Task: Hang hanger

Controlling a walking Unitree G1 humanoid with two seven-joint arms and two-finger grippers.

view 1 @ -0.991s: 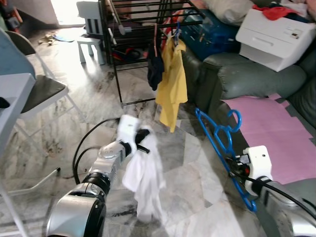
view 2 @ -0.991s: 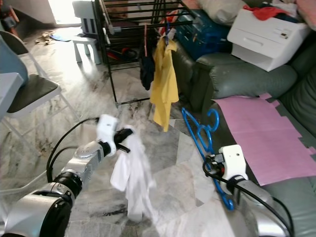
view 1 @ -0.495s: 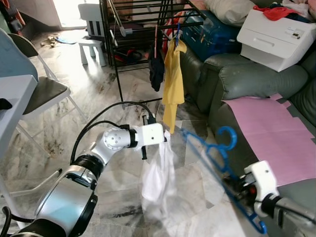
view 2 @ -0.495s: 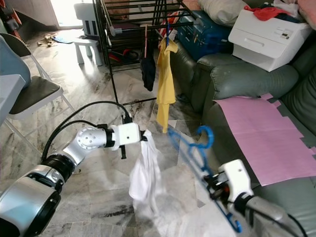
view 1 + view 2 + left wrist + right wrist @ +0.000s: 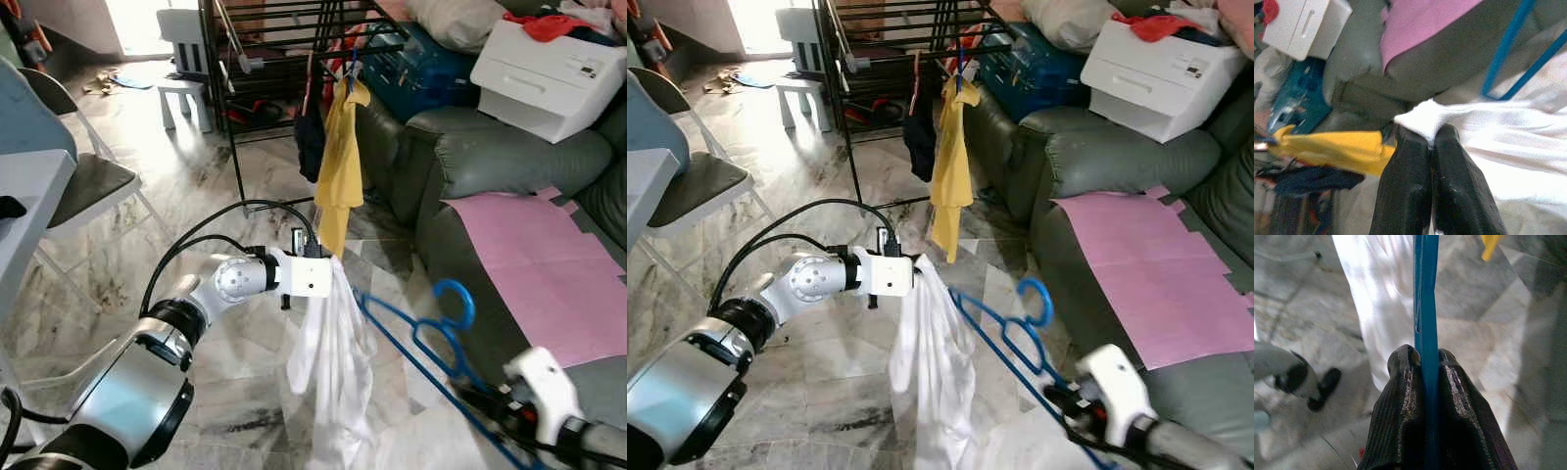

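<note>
The left gripper [image 5: 1431,142] pinches the top edge of a white garment [image 5: 333,372] between closed fingers; the cloth hangs below them above the marble floor [image 5: 225,186]. The right gripper [image 5: 1425,357] clamps a blue hanger [image 5: 416,338], whose frame reaches past its fingertips to touch the cloth. A drying rack [image 5: 284,39] stands beyond.

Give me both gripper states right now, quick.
Left gripper: closed, pinching the white garment at its top edge.
Right gripper: closed on the blue hanger.
</note>
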